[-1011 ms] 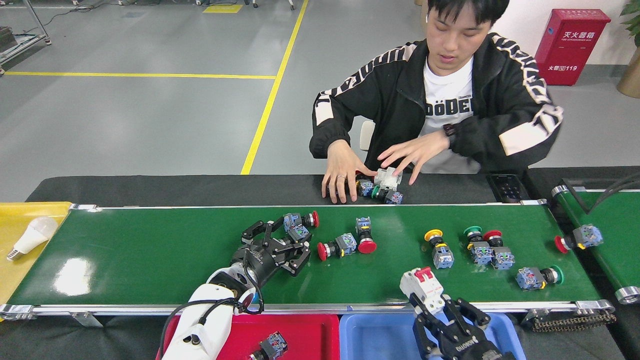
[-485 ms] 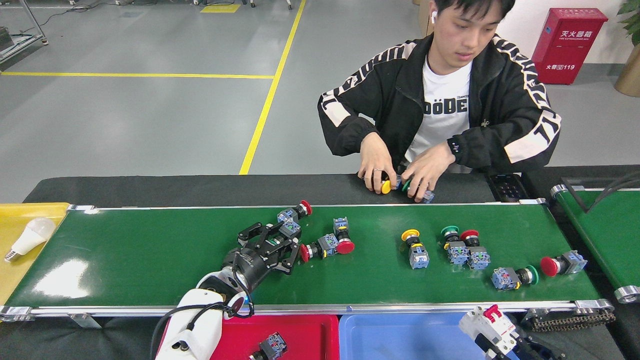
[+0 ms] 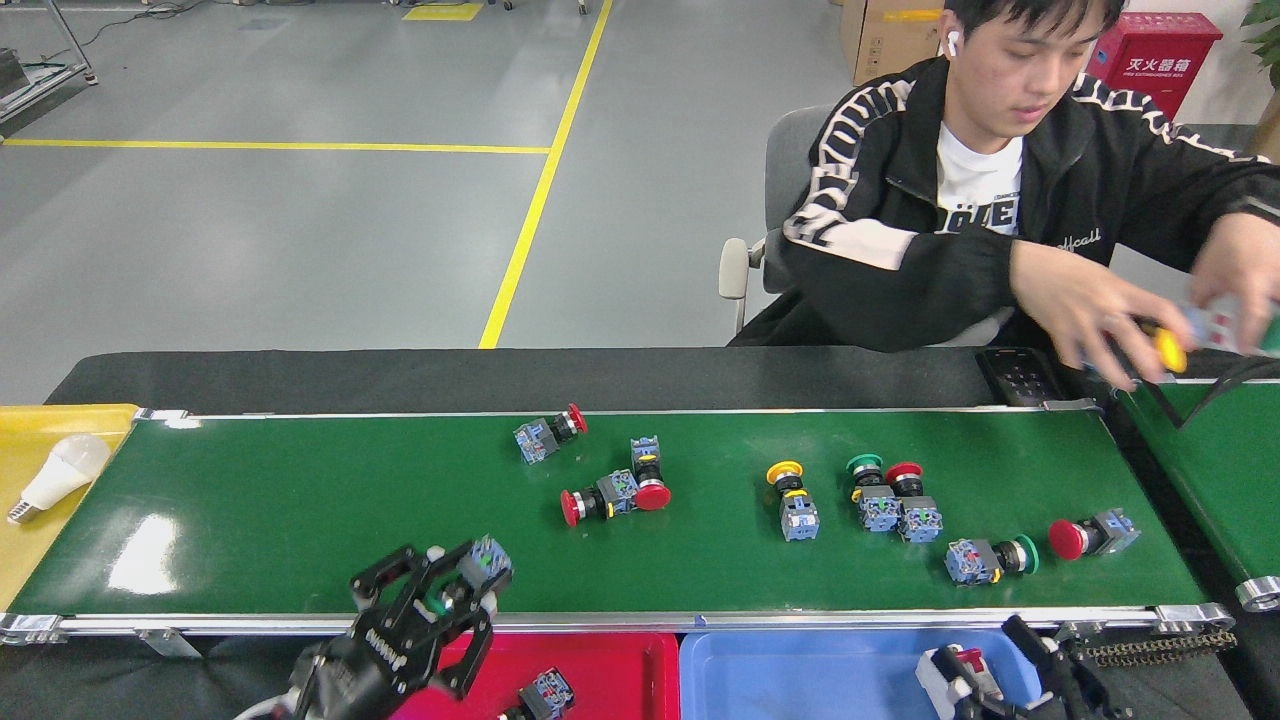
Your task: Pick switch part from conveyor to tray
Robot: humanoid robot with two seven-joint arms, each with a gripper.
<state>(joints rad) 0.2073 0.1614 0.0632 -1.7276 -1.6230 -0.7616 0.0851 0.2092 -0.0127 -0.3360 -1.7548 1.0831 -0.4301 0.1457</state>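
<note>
one switch in the jaws, eight waiting on the belt

one push-button switch part (image 3: 484,562), blue-bodied, sits clamped between the fingers of the left gripper (image 3: 440,600) at the near edge of the conveyor (image 3: 300,500), just above the red tray (image 3: 620,670). to finish well, carry it clear of the silver rail, lower it over bare red floor beside the switch part already in the tray (image 3: 545,690), and release low so it does not bounce. the right gripper (image 3: 990,675) hovers over the blue tray (image 3: 800,675) gripping a white circuit breaker (image 3: 950,675). eight switches lie mid-belt; the nearest red-capped pair (image 3: 615,490) touch, so they need a careful approach. a person (image 3: 1000,200) reaches at far right.
</note>
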